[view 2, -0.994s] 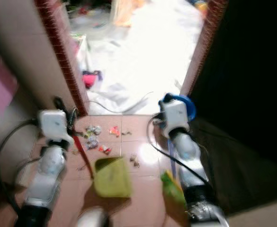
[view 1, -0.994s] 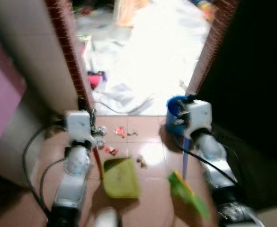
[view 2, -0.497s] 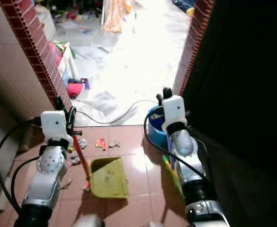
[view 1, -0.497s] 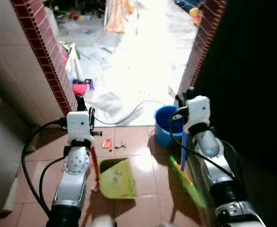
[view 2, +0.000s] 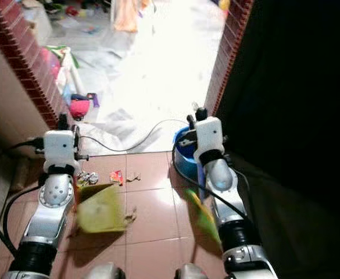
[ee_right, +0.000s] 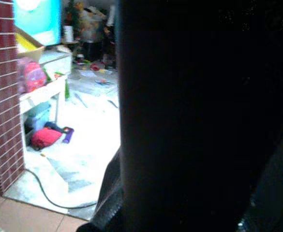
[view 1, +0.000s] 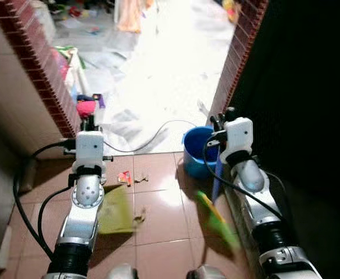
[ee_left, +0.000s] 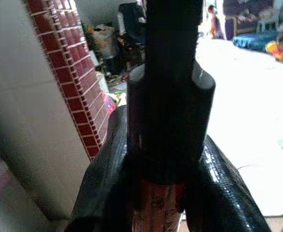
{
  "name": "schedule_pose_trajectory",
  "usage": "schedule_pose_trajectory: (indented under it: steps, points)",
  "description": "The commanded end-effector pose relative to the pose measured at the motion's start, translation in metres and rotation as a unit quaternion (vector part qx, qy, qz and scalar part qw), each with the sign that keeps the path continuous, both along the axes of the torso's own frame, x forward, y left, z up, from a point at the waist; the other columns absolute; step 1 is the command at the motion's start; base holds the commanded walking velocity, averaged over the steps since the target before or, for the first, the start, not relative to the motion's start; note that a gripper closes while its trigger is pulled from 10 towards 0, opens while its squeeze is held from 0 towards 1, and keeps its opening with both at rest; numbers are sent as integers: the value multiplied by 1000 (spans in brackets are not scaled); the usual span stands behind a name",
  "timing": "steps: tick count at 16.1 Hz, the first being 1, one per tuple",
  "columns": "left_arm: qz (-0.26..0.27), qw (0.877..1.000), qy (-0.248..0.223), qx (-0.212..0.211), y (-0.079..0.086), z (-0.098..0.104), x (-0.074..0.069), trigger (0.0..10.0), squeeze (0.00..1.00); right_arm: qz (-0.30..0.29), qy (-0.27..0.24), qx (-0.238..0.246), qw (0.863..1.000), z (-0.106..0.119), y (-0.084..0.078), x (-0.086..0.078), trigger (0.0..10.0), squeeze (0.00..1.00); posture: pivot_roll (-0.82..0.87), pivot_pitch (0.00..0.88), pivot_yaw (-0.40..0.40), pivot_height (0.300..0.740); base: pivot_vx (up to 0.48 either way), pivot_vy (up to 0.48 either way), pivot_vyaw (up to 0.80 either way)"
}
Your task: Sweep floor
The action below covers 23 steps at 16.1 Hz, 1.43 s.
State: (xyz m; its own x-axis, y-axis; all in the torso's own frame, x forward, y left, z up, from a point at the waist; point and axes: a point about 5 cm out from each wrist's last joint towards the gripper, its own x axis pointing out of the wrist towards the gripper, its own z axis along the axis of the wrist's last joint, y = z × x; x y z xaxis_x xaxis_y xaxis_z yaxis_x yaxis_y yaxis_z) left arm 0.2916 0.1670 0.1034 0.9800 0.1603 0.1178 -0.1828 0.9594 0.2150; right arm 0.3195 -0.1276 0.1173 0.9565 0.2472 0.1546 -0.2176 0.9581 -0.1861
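Observation:
My left gripper (ee_left: 163, 188) is shut on the red dustpan handle (ee_left: 159, 205), which ends in a black cap. The yellow-green dustpan (view 1: 116, 209) hangs blurred low over the brown tiles beside my left forearm. My right gripper (view 1: 222, 118) is shut on the broom's blue handle (view 1: 217, 183), and the green broom head (view 1: 216, 218) trails near the floor by my right arm. Litter lies on the tiles ahead: a red wrapper (view 1: 124, 176), silver wrappers (view 2: 87, 177) and a scrap (view 1: 139, 218) by the dustpan.
A blue bucket (view 1: 196, 152) stands at the doorway's right side. Red brick pillars (view 1: 39, 64) (view 1: 239, 52) frame the opening to a bright white floor. A grey cable (view 1: 158, 131) crosses the threshold. A pink object (view 1: 85, 108) lies by the left pillar. The right is dark.
The whole view has shifted as I move at the doorway. The dustpan has swung left against my left forearm and is blurred. Broom and bucket sit nearer the picture's middle.

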Motion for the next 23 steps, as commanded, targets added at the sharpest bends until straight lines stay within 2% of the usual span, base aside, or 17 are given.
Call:
schedule_pose_trajectory:
  steps: [1, 6, 9, 12, 16, 19, 23]
  points:
    - [-8, 1000, -17, 7, -4, 5, 3, 10000, 0, 9, -12, 9, 1000, 6, 5, 1, 10000, 0, 4, 0, -29, 740, 0, 0, 0]
    - [-31, 999, 2, 15, -22, -10, 12, 10000, 0, 12, -11, 9, 1000, 6, 7, 4, 10000, 0, -2, 0, -28, 740, 0, 0, 0]
    - [-46, 998, 34, 21, -38, -27, 20, 10000, 0, 10, -11, 14, 1000, 6, 9, 5, 10000, 0, -11, 0, -19, 740, 0, 0, 0]
    - [-41, 999, 12, 20, -52, -28, 26, 10000, 0, 11, -11, 21, 1000, 5, 13, 4, 10000, 0, -27, 0, -10, 740, 0, 0, 0]
    - [-57, 998, 33, -24, -77, -33, 28, 10000, 0, -8, 8, 79, 997, 5, 13, 8, 10000, 0, -36, 0, -2, 740, 0, 0, 0]
    - [-74, 993, 58, -66, -89, -44, 23, 10000, 0, -12, 7, 77, 997, 6, 11, 9, 10000, 0, -39, 0, -4, 740, 0, 0, 0]
    - [-126, 981, 68, -130, -105, -43, 23, 10000, 0, -17, 17, 79, 997, 4, 8, 10, 10000, 0, -42, 0, -6, 740, 0, 0, 0]
